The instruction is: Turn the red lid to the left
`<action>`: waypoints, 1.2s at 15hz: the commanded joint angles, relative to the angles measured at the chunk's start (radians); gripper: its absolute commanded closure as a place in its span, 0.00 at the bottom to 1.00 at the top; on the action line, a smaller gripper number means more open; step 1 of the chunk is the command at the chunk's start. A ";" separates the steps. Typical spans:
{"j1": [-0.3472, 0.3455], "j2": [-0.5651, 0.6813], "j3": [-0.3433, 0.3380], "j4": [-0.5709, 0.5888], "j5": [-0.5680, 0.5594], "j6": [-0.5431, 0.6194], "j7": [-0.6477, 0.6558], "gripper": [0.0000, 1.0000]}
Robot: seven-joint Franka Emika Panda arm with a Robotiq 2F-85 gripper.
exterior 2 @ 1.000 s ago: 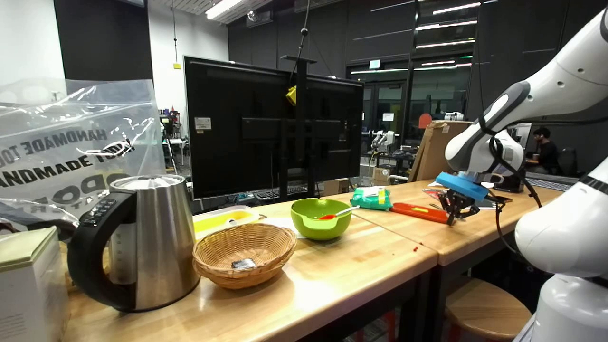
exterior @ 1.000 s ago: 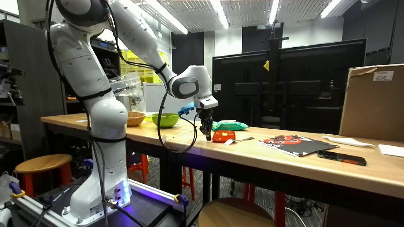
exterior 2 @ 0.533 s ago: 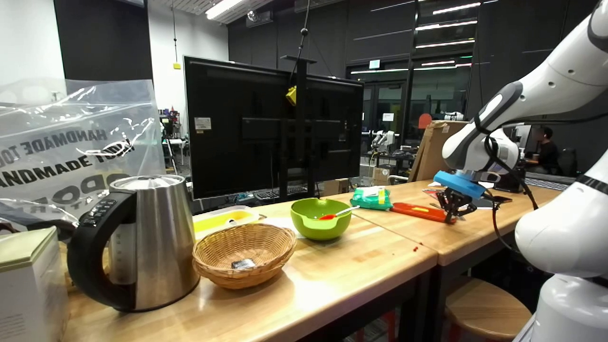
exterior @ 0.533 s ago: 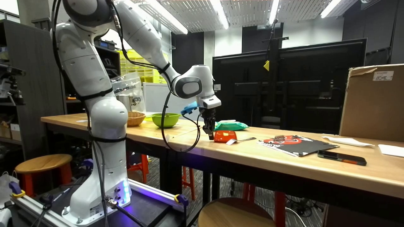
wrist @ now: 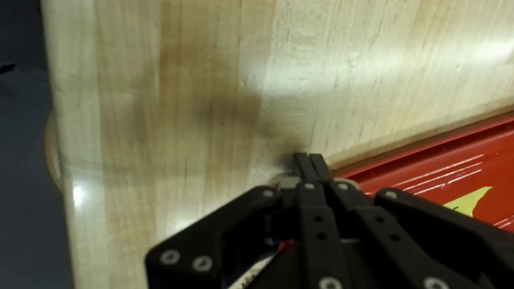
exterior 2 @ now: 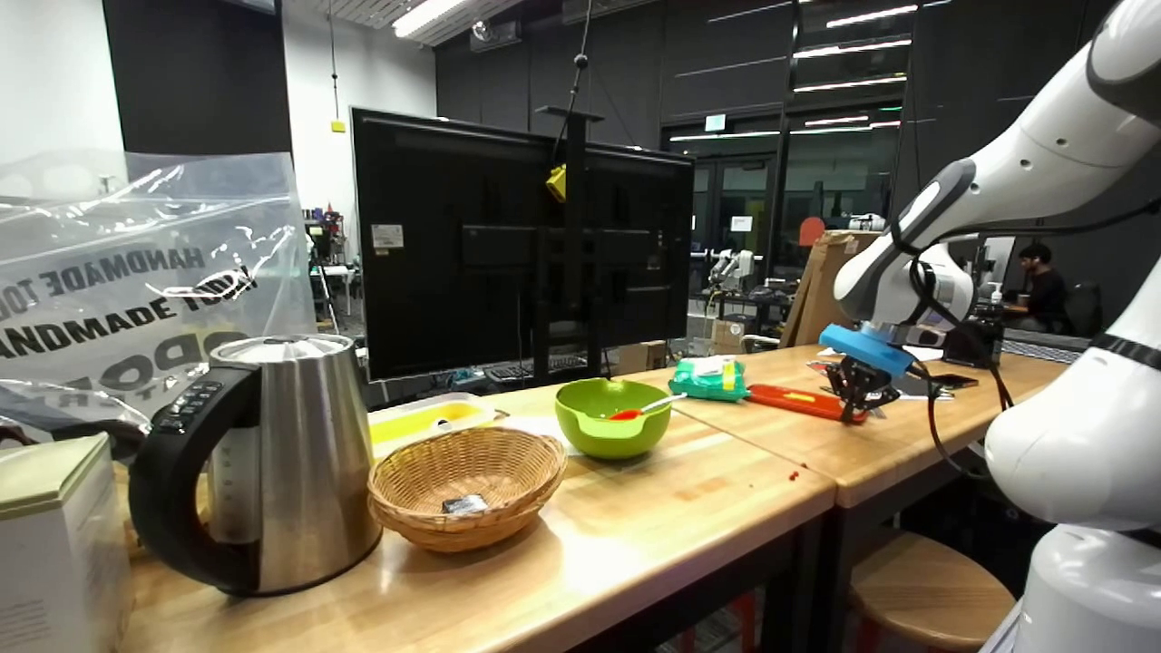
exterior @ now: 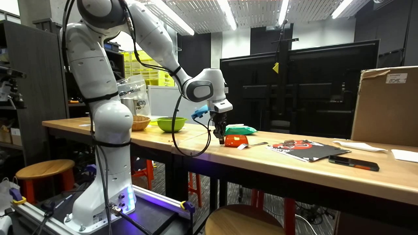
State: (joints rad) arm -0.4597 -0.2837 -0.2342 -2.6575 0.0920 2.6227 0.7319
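Note:
The red lid point(exterior: 235, 141) lies flat on the wooden table, with a small yellow patch on top. It also shows in an exterior view point(exterior 2: 798, 402) as a long low piece, and at the right of the wrist view point(wrist: 494, 164). My gripper point(exterior: 222, 142) points down at the lid's near end, low over the table. In the wrist view the gripper point(wrist: 308, 155) has its two black fingertips together with nothing between them. The tips are beside the lid's corner and seem to touch it. The gripper's body hides part of the lid there.
A fork point(exterior: 256, 144) lies against the lid. A teal-green packet point(exterior: 241, 130) is behind it. A green bowl point(exterior 2: 613, 419), a wicker basket point(exterior 2: 467, 490) and a kettle point(exterior 2: 299, 462) stand farther along. Dark red-and-black sheets point(exterior: 313, 150) and a phone point(exterior: 353, 163) lie on the table.
My gripper has moved right in an exterior view and left in the remaining one, staying shut and low. The lid and fork have slid a little along with it, in the same direction as the gripper.

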 commanded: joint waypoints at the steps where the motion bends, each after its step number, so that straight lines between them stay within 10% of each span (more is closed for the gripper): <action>1: 0.019 0.038 -0.023 0.025 0.043 0.005 -0.034 1.00; 18: 0.011 0.125 -0.096 0.131 0.042 0.020 -0.093 1.00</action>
State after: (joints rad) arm -0.4520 -0.1865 -0.3113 -2.5486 0.1111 2.6301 0.6795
